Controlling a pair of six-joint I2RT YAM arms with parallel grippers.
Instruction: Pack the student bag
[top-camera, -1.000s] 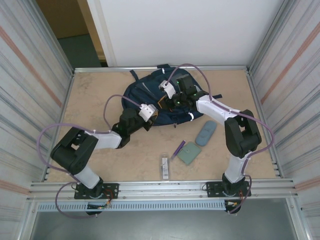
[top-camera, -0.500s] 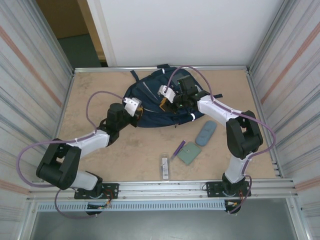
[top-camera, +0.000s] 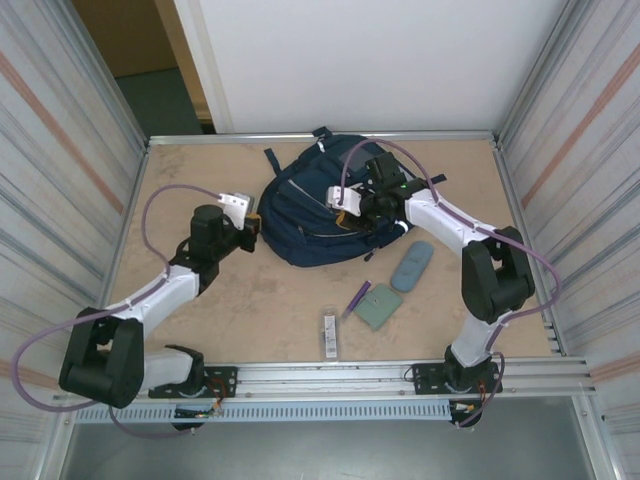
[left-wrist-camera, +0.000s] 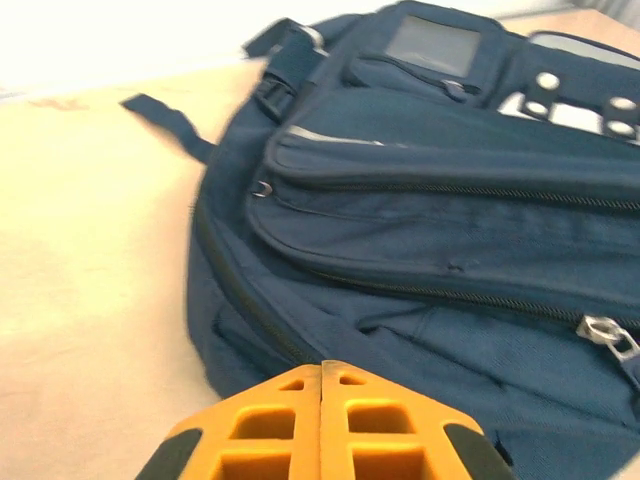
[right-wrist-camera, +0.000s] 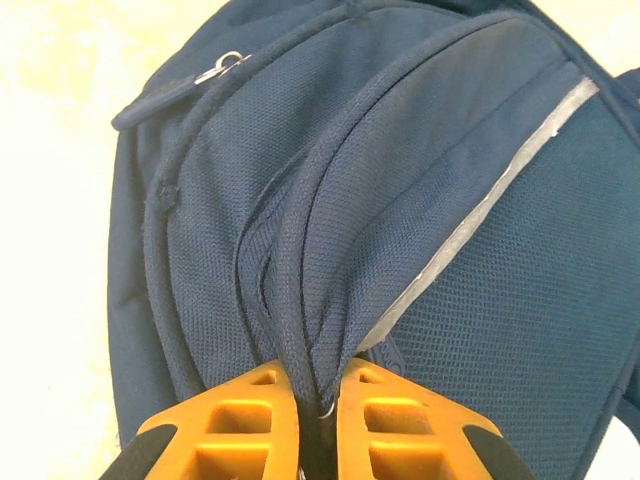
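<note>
Rearward, student bag (top-camera: 318, 205) near far table (top-camera: 280, 300) edge.

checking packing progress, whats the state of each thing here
bag: lying on table, front pocket zipped
left gripper: jaws shut, empty, close to bag
right gripper: jaws shut on a fold of bag
case: on table, not packed
book: on table, not packed
pen: on table, by book
white strip: on table, not packed
</note>
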